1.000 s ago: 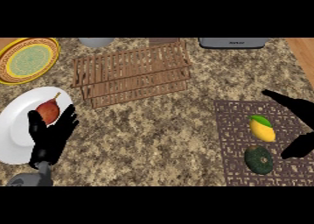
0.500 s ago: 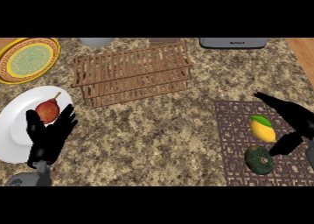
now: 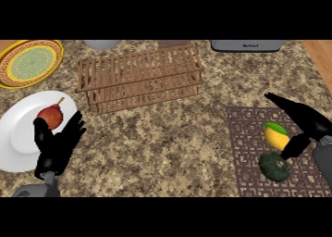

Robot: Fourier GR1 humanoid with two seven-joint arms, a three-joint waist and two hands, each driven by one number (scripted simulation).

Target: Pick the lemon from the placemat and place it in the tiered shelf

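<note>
now the right hand [image 3: 306, 124] sits right beside the lemon [image 3: 276, 135], closer than a sec ago, when it hung further out toward the mat's right edge. it's slid in toward the fruit and moved slightly higher in view, forearm now showing at the right edge. fingers are spread, long ones stretched above and past the lemon's top right, thumb pointing down at its lower right side, so the hand is open & holding nothing. can't tell if any finger actually touches the lemon yet.

lemon hasn't budged: it lies on the brown mat [image 3: 247, 152], upper middle, green tip up, w/ a dark green round fruit [image 3: 273, 167] just below it, close or touching. the shelf [image 3: 138, 77] is well apart, up and left across the counter [image 3: 168, 143], lying as wooden slats.

meaning for the task: imo this is the end of the reach, pre-grasp. next step prob needs the fingers to close round the lemon w/o nudging the green fruit, which is tight against the thumb side. then lift and a long carry left to the shelf.

left hand [image 3: 56, 143] rests open at lower left, fingers up, over the white plate's [image 3: 11, 148] edge, next to a red-brown fruit [image 3: 52, 115]. it hasn't moved, not part of this step.
</note>
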